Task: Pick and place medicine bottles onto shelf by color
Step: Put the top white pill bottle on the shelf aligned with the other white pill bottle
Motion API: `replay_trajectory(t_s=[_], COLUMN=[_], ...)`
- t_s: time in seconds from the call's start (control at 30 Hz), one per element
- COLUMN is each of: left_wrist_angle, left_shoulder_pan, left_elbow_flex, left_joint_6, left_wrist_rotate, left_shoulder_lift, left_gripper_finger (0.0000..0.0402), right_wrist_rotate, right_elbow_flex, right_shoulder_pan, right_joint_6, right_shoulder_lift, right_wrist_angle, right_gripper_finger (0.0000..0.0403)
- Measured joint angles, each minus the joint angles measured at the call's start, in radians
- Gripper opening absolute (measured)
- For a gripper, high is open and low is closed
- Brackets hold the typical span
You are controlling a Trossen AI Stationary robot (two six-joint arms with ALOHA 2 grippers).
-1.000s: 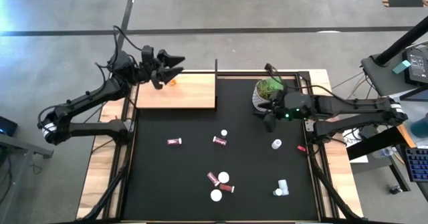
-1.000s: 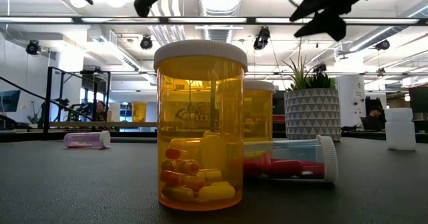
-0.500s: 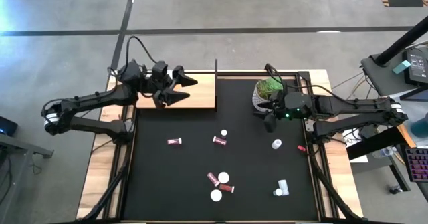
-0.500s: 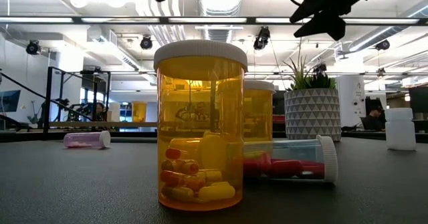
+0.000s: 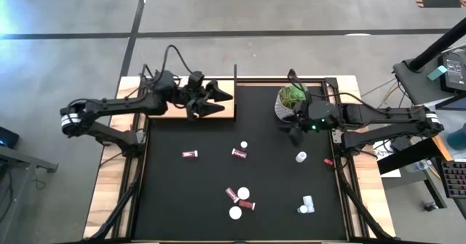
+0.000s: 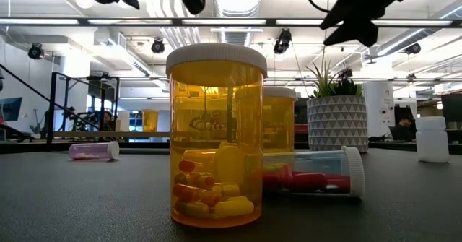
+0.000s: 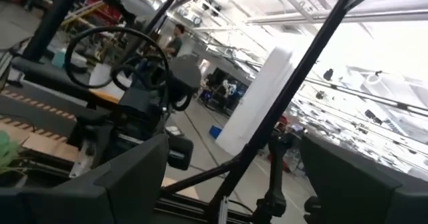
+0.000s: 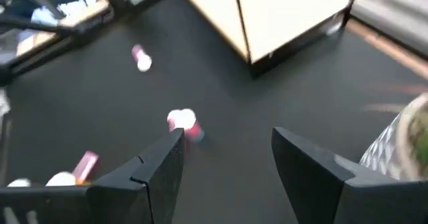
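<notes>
Pale wooden shelf (image 5: 191,107) at the black mat's far-left corner — left gripper (image 5: 218,102) hovers there, jaws spread, empty; the next pick calls for the white-capped medicine bottles (image 5: 239,154) mid-mat. Right gripper (image 5: 293,136), open, empty, waits by the potted plant (image 5: 292,97).

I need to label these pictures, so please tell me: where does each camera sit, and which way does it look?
High view: above, straight down; both arms, shelf, plant pot.
Low view: table height, level across; amber bottle close, end effectors overhead.
Left wrist view: looks into the room; own fingers.
Right wrist view: faces the mat; own fingers.
Shared: high and right wrist views show the shelf.
</notes>
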Motion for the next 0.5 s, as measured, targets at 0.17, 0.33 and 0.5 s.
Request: replay_trajectory(t_s=[0.17, 0.33, 0.5], left_wrist_angle=[0.0, -0.001, -0.013], left_shoulder_pan=[-0.014, -0.014, -0.014], left_elbow_flex=[0.014, 0.021, 0.021], left_joint_6=[-0.002, -0.051, -0.053], left_wrist_rotate=[-0.002, -0.003, -0.003], left_shoulder_lift=[0.02, 0.008, 0.003], left_gripper_finger=[0.0323, 0.0323, 0.0323], right_wrist_rotate=[-0.129, -0.264, -0.376], right_elbow_flex=[0.021, 0.025, 0.025], right_shoulder_pan=[0.0, 0.0, 0.0], right_joint_6=[0.08, 0.129, 0.198], right_shoulder_lift=[0.0, 0.0, 0.002], right_wrist_angle=[-0.119, -0.193, -0.277], right_gripper_finger=[0.0215, 0.0215, 0.0215])
